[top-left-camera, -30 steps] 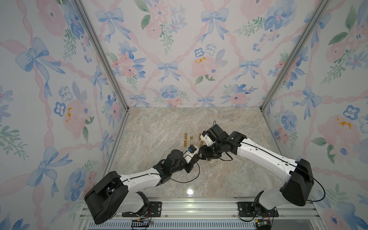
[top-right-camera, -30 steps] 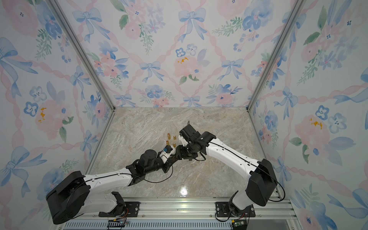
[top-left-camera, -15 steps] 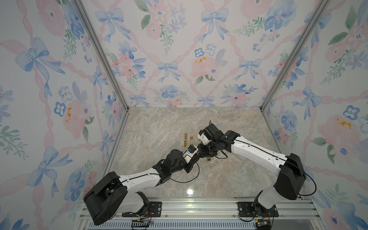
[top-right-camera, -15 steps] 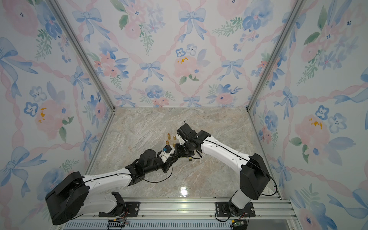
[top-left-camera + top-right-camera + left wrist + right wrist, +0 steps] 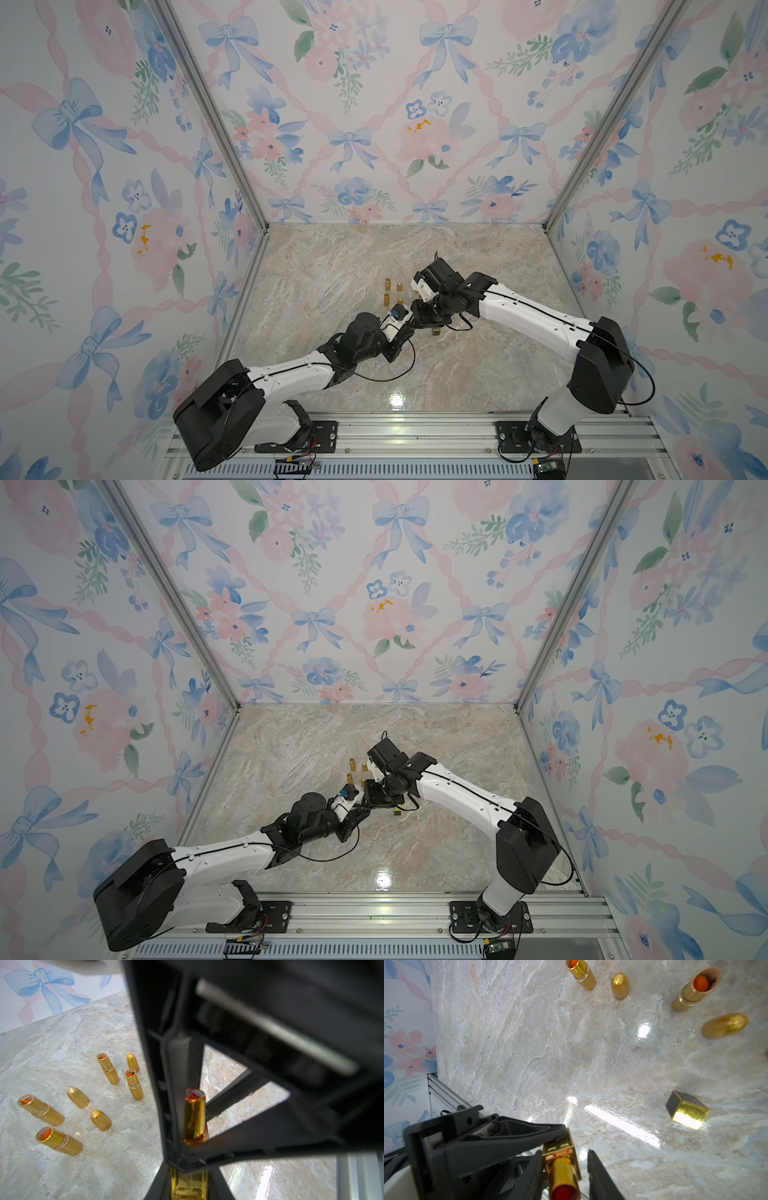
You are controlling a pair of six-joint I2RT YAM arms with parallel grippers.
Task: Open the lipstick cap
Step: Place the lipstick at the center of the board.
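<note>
left gripper (image 5: 405, 330) pinches the lipstick (image 5: 562, 1167) by its square gold base, above the middle of the table (image 5: 332, 266). right gripper (image 5: 564, 1154) is spread around the bare tube. the cap (image 5: 687, 1108) lies just right.

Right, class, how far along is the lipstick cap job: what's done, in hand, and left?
Done: round lipsticks stand open, and a square cap lies on the table. In hand: the left gripper holds the uncapped lipstick; the right gripper straddles it, jaws apart. Left: no capped lipstick is visible.
</note>
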